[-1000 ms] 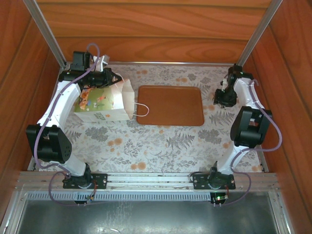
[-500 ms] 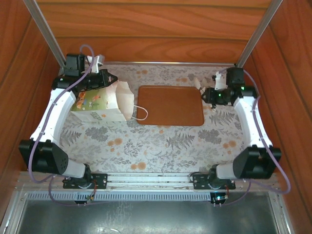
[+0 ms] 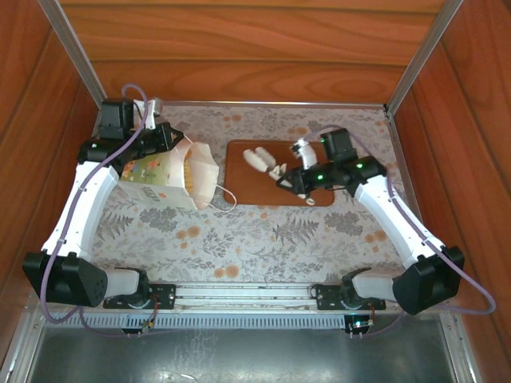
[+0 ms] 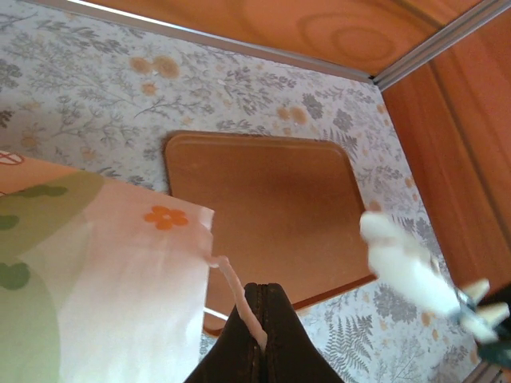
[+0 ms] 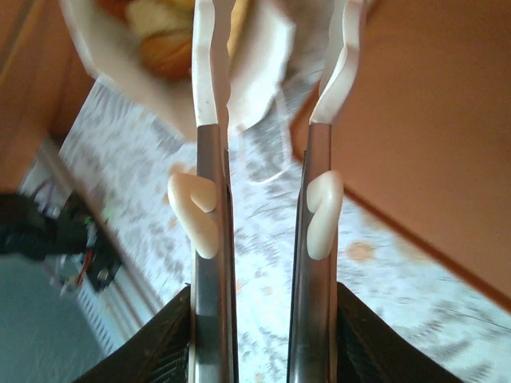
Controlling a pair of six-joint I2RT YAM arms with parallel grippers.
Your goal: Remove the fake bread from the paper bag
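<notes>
The paper bag (image 3: pixel 160 171) lies tilted on its side at the left of the table, its open mouth facing right. My left gripper (image 3: pixel 174 134) is shut on one white string handle (image 4: pixel 239 295) at the bag's upper edge and holds it up. Golden-brown fake bread (image 5: pixel 166 49) shows inside the mouth of the bag (image 5: pixel 120 56). My right gripper (image 3: pixel 283 182) holds metal tongs over the tray, their white tips (image 4: pixel 403 267) pointing left at the bag's mouth with nothing between them. The printed side of the bag (image 4: pixel 72 263) fills the lower left of the left wrist view.
A flat brown rectangular tray (image 3: pixel 311 163) lies at the centre back on the floral cloth, just right of the bag. Its far half shows as the tray (image 4: pixel 271 191) and its edge as the tray (image 5: pixel 431 120). Wooden walls close in the back and both sides.
My right arm has swung left from the back right corner across the tray towards the bag's mouth. The left gripper has pulled the handle up, and the bag's mouth has opened wider.
</notes>
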